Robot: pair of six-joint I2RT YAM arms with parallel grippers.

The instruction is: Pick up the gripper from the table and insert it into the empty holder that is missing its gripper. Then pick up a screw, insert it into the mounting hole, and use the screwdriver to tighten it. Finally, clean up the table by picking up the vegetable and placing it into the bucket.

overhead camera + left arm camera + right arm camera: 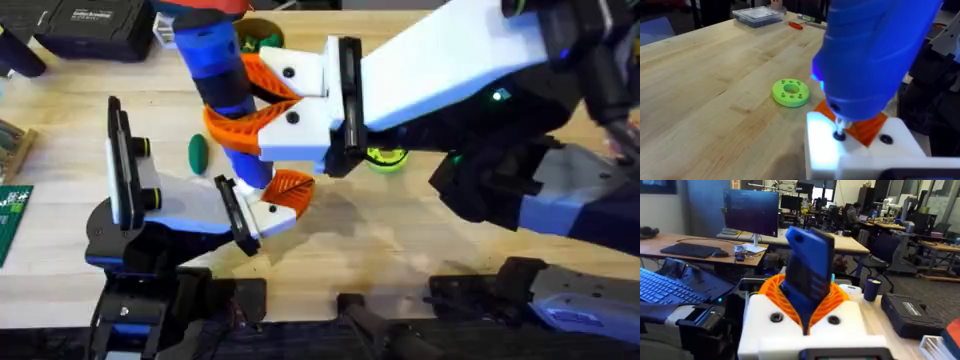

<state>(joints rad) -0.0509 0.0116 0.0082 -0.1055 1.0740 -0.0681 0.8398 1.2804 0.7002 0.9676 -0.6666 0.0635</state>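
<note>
Currently at the screw-tightening step, by my reading. The right gripper [240, 100] is clamped on the screwdriver [222, 75], orange pads [771, 292] tight on both sides of the blue barrel. The screwdriver's long axis runs steeply down from the far side of the table toward the near side. In the left wrist view its bit [839, 126] sits on the screw [840, 135], in the white face of the gripper piece [283, 195].

The gripper piece is seated against the holder [235, 212], the black bar at the end of the lower-left arm, orange tip pointing toward the green disc [385, 157]. The left gripper [860, 150] is closed.

What matters next is keeping the bit in line with the screw; a tilt risks slipping off.

The vegetable [197, 152] lies on the table [400, 250], just left of the screwdriver and nearer the left arm. The bucket [262, 38] stands at the far edge, half hidden. Something green shows at it; I cannot tell what. The vegetable is not yet in it.
</note>
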